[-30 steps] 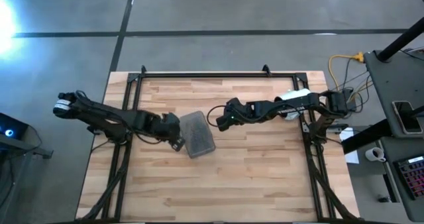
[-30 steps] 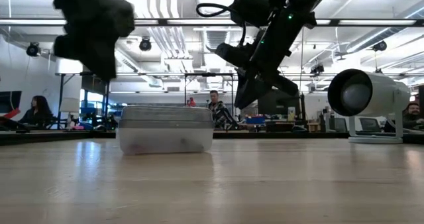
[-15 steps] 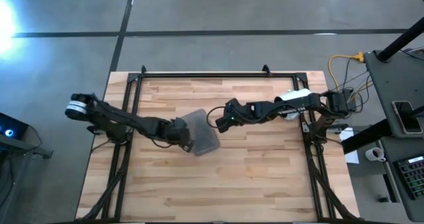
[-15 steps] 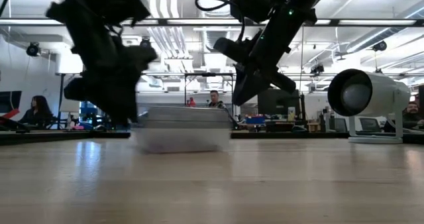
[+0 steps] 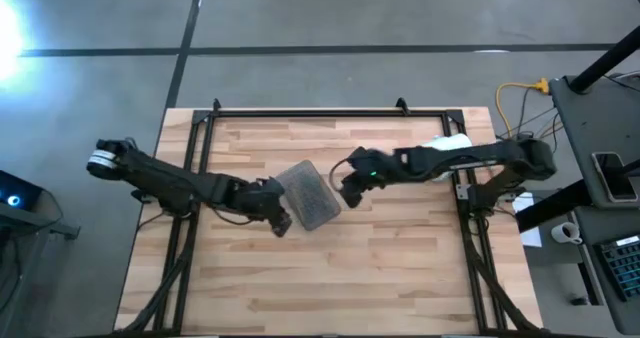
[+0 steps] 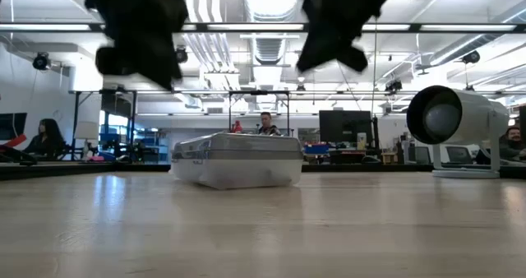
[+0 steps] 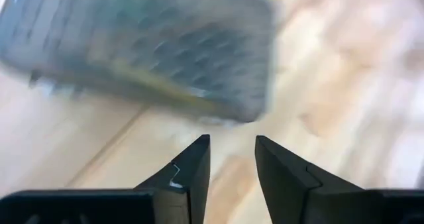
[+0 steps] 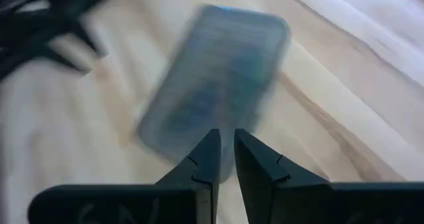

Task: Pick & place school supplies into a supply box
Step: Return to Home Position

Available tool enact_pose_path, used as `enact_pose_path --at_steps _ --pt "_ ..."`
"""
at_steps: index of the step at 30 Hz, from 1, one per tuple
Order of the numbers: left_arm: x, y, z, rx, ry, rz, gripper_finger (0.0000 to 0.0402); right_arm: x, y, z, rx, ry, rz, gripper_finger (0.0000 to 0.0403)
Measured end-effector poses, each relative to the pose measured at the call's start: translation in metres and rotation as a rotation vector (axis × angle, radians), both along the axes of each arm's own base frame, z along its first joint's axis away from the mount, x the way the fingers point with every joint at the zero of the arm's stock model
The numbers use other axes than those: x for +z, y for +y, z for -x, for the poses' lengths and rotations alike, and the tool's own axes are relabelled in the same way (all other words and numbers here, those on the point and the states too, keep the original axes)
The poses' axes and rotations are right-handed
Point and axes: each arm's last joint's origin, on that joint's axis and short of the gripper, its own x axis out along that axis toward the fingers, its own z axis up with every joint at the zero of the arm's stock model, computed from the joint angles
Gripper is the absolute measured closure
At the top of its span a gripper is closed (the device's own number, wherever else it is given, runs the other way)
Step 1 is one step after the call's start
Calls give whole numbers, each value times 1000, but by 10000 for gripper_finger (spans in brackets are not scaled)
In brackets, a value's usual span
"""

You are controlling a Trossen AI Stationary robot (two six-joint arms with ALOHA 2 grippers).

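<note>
The supply box (image 5: 310, 195) is a small grey ribbed case with its lid shut. It lies flat and askew on the wooden table, and also shows in the low view (image 6: 238, 159). My left gripper (image 5: 283, 221) hovers just off the box's near-left corner with its fingers a little apart. The box (image 7: 146, 52) sits ahead of its tips with bare wood between. My right gripper (image 5: 350, 191) is raised by the box's right side, almost shut. No pens or scissors show outside the box.
A white cylindrical device (image 6: 452, 118) stands at the table's right side (image 5: 445, 143). Black frame rails (image 5: 300, 113) run along the far edge and both sides. There is bare wood near the box on its near side. People sit in the room behind the table.
My left gripper moved right, came against the box's near-left side, then rose and drew back a little. The box slid toward the table's right and turned further askew. My right gripper rose and shifted slightly toward the right and near edge.
</note>
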Motion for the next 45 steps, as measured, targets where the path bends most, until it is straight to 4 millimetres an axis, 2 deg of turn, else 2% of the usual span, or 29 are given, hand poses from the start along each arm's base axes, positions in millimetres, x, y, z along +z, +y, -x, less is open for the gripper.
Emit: enact_pose_path --at_steps 2,6,11,15,18,22,28,31,36,45 --pt "17 -4 5 -59 -64 -51 297 19 1 13 78 -45 28 364" --pt "48 -3 20 -169 -170 -139 297 53 1 47 54 -109 54 364" --pt "80 2 39 -115 -324 -71 297 93 2 89 -24 -288 9 364" --pt "96 4 52 -168 -433 -103 297 113 11 119 68 -381 74 364" --pt "98 4 59 -220 -511 -115 297 118 15 140 129 -397 78 364" --pt "87 7 68 -215 -612 -99 297 103 18 170 129 -337 38 364" --pt "47 10 83 -208 -845 -38 297 60 17 202 75 -398 -51 364" --pt "30 10 91 -249 -972 2 297 41 17 210 94 -543 -62 364" --pt "11 14 107 -263 -1008 -10 297 20 18 222 164 -791 -3 364" --pt "-2 25 140 -286 -1151 -160 297 -19 16 243 204 -906 72 364"
